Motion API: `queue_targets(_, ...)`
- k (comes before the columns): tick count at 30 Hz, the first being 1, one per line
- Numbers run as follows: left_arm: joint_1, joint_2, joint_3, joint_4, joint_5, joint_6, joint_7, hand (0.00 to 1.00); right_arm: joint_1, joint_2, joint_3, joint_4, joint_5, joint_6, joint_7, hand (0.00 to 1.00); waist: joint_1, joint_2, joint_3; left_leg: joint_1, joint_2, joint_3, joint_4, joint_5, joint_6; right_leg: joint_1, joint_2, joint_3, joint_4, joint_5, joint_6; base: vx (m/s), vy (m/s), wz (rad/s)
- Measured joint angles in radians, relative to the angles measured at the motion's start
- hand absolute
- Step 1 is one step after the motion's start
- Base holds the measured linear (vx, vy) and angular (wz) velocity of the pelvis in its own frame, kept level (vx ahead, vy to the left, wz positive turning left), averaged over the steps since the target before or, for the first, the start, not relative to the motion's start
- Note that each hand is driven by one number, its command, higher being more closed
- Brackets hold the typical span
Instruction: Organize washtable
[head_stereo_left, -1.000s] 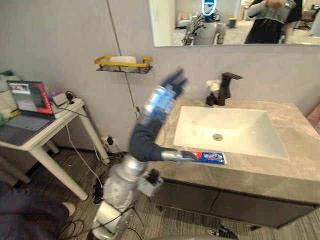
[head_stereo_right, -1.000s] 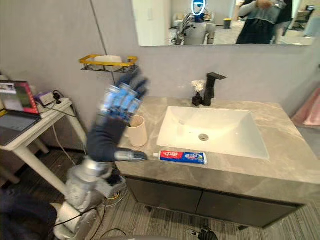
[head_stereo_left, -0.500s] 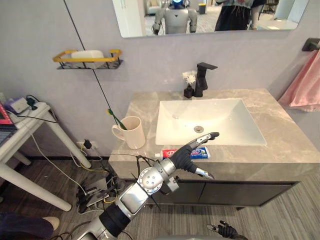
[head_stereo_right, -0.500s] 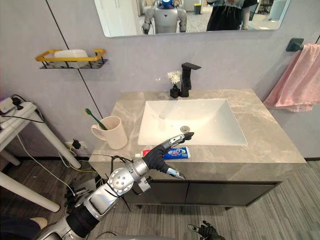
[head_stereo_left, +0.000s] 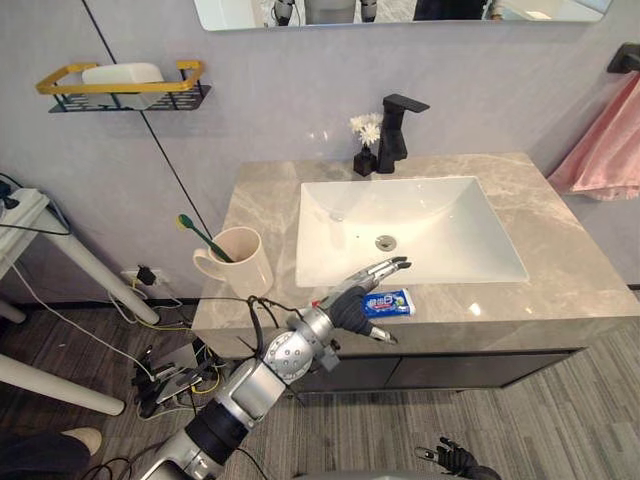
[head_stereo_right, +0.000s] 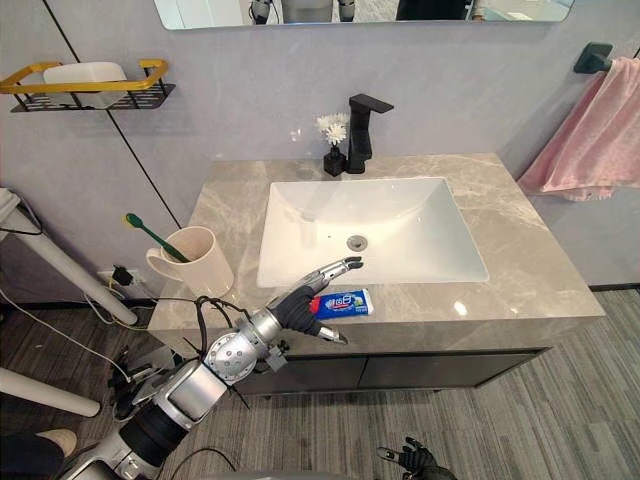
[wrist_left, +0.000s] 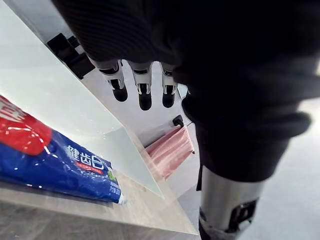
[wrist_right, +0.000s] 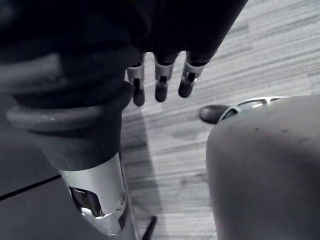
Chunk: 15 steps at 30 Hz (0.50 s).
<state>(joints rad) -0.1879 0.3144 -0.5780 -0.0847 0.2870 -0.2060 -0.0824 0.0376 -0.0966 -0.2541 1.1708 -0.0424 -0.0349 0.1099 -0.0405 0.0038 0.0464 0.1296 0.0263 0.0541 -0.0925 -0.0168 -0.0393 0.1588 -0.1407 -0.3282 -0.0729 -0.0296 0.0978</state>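
Well, in the left eye view the toothpaste tube (head_stereo_left: 392, 302) is lying flat on the counter (head_stereo_left: 560, 275), at 6 o'clock of the sink basin (head_stereo_left: 440, 250) and just beside its front rim. The left hand (head_stereo_left: 350, 303) is hovering over the tube's 9 o'clock end, fingers stretched straight, thumb apart, grasping nothing. The cup (head_stereo_left: 243, 265) with a toothbrush (head_stereo_left: 198, 230) is standing at 9 o'clock of the tube, close by.

In the left wrist view the tube is showing glossy blue with a red patch and a flat crimped end, and the fingers (wrist_left: 145, 95) are hanging clear above it. It is probably going to feel light, soft and slick, so pinching it across its long edges looks safest.

In the right wrist view the right hand (wrist_right: 161, 85) is dangling over the floor (wrist_right: 260, 60), fingers relaxed and empty.
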Motion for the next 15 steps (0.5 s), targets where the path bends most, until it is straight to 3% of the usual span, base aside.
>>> queue_targets(15, 0.216, 0.020, 0.065, -0.148, -0.049, -0.009, -0.028, 0.00, 0.020, -0.054, 0.168, -0.007, 0.026, -0.027, 0.003, 0.00, 0.004, 0.022, -0.005, 0.006, -0.002, 0.000, 0.006, -0.006, 0.007, -0.009, -0.004, 0.005, 0.017, 0.000, 0.000, -0.05, -0.007, -0.01)
